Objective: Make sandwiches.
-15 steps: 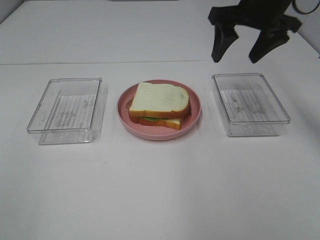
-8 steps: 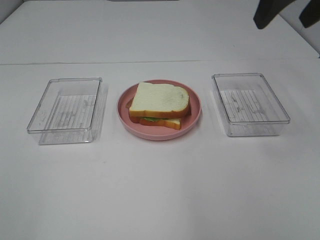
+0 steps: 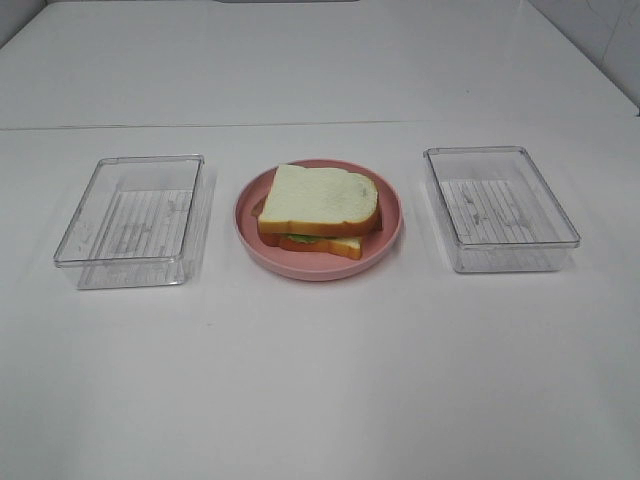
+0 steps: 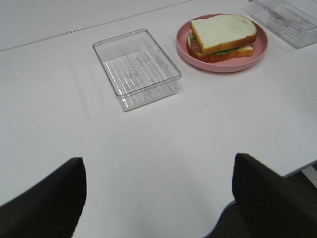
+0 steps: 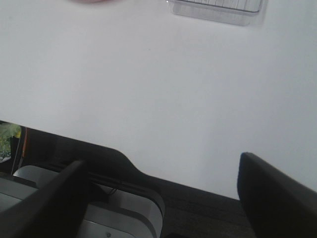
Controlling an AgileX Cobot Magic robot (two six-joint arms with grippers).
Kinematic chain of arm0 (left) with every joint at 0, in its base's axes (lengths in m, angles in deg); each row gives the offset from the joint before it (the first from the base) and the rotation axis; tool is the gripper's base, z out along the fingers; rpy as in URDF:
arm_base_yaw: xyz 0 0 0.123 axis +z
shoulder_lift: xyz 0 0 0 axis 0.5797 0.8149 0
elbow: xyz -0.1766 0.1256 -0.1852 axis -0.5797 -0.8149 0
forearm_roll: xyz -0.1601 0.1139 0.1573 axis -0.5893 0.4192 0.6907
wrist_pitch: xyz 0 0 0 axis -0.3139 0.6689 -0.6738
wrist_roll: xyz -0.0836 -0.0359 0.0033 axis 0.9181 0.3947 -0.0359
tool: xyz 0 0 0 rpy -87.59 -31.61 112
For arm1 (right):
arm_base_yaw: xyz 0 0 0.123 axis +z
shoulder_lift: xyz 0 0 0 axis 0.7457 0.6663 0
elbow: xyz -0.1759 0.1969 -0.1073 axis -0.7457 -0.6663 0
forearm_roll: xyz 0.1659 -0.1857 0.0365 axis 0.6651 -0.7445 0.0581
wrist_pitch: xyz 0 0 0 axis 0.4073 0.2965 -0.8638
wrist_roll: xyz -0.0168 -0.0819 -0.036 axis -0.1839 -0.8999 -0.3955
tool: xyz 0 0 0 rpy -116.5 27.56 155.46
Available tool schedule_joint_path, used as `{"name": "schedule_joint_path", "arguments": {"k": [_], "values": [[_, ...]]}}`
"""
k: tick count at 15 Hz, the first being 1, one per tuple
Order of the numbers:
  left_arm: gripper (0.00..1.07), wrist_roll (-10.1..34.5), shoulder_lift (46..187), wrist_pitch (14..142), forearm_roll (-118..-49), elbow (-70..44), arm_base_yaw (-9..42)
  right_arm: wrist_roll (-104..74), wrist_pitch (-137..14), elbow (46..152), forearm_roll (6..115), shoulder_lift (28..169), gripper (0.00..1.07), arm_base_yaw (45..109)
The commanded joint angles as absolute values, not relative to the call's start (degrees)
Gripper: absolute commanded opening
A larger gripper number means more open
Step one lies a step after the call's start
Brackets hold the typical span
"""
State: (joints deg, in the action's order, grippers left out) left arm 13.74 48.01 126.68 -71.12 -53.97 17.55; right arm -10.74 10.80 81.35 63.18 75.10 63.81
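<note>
Both claws, left gripper [image 4: 158, 198] and right gripper [image 5: 158, 198], stand spread apart and grip nothing. Beyond the left one lies one clear tray [image 4: 137, 68], farther one sandwich [image 4: 223, 37] on one pink plate [image 4: 257, 54], then a second tray [image 4: 287, 20].

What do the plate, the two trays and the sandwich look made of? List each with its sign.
Plate: matte pink plastic, probably; even colour, soft sheen.
Left tray and right tray: clear hard plastic; table shows through, ribbed floors.
Sandwich: likely toy foam or plastic; uniform crust, no crumbs.
</note>
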Motion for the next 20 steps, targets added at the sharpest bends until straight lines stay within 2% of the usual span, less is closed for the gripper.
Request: {"name": "schedule_joint_path", "arguments": {"k": [1,4,9,20], "values": [[0.77,13.7,46.8,125.9,-71.3,-54.1,17.4,-10.7,9.4,74.0,63.5,64.5,0.76,63.6],[0.77,13.7,46.8,125.9,-71.3,-54.1,17.4,-13.8,6.8,66.7,62.8,49.3,0.76,63.6],[0.77,13.7,46.8,125.9,-71.3,-54.1,17.4,-20.2,2.7,60.6,63.6,36.8,0.76,63.6],[0.77,13.7,46.8,125.9,-71.3,-54.1,17.4,-16.9,2.6,60.5,63.8,35.5,0.76,63.6]]}}
